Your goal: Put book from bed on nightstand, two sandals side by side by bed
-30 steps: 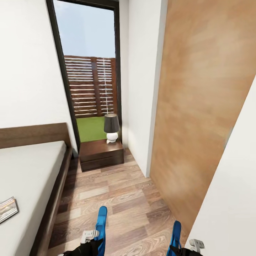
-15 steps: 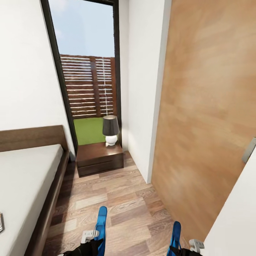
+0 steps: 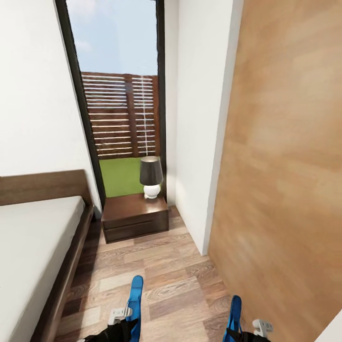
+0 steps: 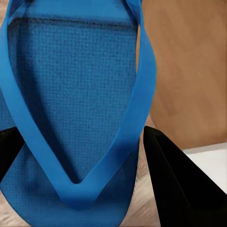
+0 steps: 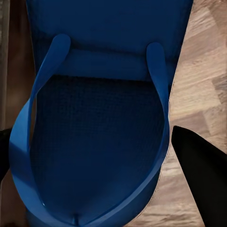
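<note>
Bedroom floor (image 3: 161, 280); pincers (image 3: 124, 319) w/ sandals (image 3: 135, 297).

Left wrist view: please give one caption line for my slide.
Left claw shut on a bright blue sandal, its straps meeting in a V, above wooden floor.

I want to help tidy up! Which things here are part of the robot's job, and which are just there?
For the job:
left sandal, held in the left gripper
right sandal, held in the right gripper
bed
nightstand

Just there:
lamp on the nightstand
wooden door
window with the fence outside
</note>
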`<state>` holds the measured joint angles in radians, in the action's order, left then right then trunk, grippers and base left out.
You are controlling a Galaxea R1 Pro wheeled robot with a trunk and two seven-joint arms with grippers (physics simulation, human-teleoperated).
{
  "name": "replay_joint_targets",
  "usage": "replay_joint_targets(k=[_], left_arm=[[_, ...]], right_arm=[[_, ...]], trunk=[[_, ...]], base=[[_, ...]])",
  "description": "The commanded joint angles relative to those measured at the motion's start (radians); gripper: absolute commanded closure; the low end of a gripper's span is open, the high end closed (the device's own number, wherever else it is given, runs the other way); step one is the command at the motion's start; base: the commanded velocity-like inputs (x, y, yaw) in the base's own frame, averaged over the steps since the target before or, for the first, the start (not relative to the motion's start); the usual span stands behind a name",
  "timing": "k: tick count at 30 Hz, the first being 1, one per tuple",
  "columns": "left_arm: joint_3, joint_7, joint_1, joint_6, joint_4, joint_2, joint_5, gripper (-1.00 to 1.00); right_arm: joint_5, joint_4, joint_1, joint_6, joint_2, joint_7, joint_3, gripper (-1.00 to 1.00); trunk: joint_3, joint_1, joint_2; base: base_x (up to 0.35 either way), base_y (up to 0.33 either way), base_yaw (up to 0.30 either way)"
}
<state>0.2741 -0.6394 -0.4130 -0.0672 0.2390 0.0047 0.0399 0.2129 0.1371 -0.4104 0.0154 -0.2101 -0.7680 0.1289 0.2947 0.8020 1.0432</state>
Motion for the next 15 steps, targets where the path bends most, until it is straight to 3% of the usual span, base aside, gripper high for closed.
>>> replay_joint_targets(k=[1, 7, 15], left_arm=[[0.005, -0.005, -0.001, -0.005, -0.001, 0.0, 0.005, 1.0], [0.005, -0.005, -0.001, -0.005, -0.001, 0.0, 0.005, 1.0], [0.005, -0.005, -0.001, -0.005, -0.001, 0.0, 0.005, 1.0]], right_arm=[[-0.001, -0.001, -0.001, 0.001, 0.0, -0.004, 0.007, 1.0], [-0.001, -0.001, -0.001, 0.001, 0.0, -0.004, 0.007, 1.0], [-0.001, -0.001, -0.001, 0.001, 0.0, -0.005, 0.008, 1.0]], trunk=[[0.002, 0.001, 0.001], [0.003, 0.001, 0.001], [0.004, 0.001, 0.001]], base=[[0.329, 0.0, 0.176], [0.329, 0.0, 0.159], [0.329, 0.0, 0.023]])
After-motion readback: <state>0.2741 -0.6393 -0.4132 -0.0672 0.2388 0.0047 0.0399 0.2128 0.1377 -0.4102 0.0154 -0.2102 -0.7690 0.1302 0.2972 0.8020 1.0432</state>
